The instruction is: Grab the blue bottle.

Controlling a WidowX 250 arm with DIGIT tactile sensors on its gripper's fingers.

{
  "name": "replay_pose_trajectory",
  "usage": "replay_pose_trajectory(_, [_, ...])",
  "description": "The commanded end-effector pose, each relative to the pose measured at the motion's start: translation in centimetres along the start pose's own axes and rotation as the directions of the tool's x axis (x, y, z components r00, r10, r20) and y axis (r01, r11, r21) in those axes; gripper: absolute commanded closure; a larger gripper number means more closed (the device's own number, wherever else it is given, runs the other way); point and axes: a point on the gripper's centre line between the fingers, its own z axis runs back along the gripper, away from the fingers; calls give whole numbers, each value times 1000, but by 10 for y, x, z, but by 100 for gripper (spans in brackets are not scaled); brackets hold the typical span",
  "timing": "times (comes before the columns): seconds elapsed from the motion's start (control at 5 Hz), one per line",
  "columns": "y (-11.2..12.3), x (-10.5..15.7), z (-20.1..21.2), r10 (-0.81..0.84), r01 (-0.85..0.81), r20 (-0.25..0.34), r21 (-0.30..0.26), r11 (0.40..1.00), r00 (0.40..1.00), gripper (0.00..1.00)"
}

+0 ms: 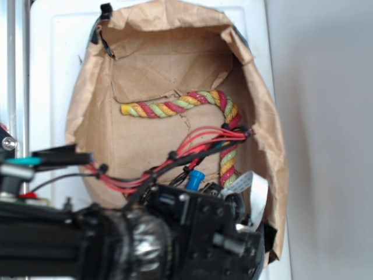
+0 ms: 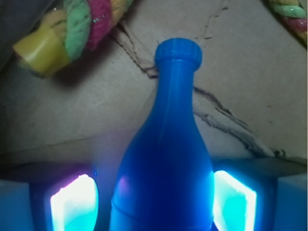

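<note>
- My arm (image 1: 116, 239) reaches in from the lower left of the exterior view, its wrist bent down over the near edge of the brown paper bag (image 1: 93, 116).
- Red and black cables (image 1: 192, 149) loop above the blue bottle (image 2: 166, 159), running from my wrist toward the rope (image 1: 175, 106).
- My gripper (image 2: 161, 202) straddles the blue bottle: 1 glowing pad (image 2: 74, 204) sits on each side of its body, very close to it, but I cannot tell whether they are pressing on it.
- The blue bottle lies on the brown paper, its cap pointing away from my gripper toward the rope.
- The rope's yellow taped end (image 2: 41, 45) lies up and to the left of the bottle's cap.
- No label or writing is readable on the bottle.
</note>
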Motion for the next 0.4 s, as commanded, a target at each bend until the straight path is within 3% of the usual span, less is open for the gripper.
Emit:
replay_pose_trajectory(0.0, [2,7,4,-56,56,-21,14,998,998,100])
replay_pose_trajectory(0.2, [14,25,22,-47,47,-14,-31,998,999,100])
